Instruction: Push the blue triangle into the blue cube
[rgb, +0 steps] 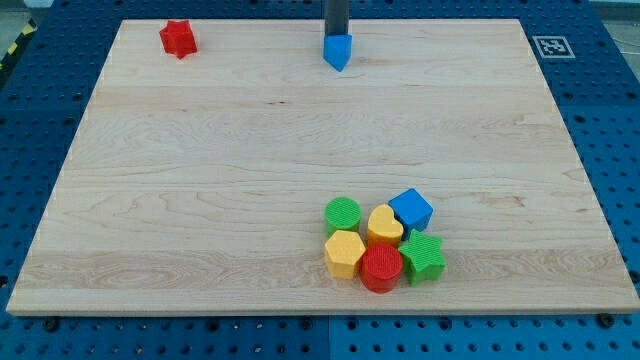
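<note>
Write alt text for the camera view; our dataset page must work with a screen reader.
My tip touches the top side of the blue triangle block near the wooden board's top edge, far from the blue cube. The cube adjoins a bottom-right cluster: green cylinder, yellow heart, yellow hexagon, red cylinder, green star. A red star sits top left.

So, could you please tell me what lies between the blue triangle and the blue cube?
Only bare board: the camera view shows no block between the blue triangle and the blue cube.

No readable words, brands or numbers appear anywhere. The only sign is a black-and-white square fiducial marker (548, 46) printed on the blue surface beside the wooden board (200, 200), at two o'clock.
</note>
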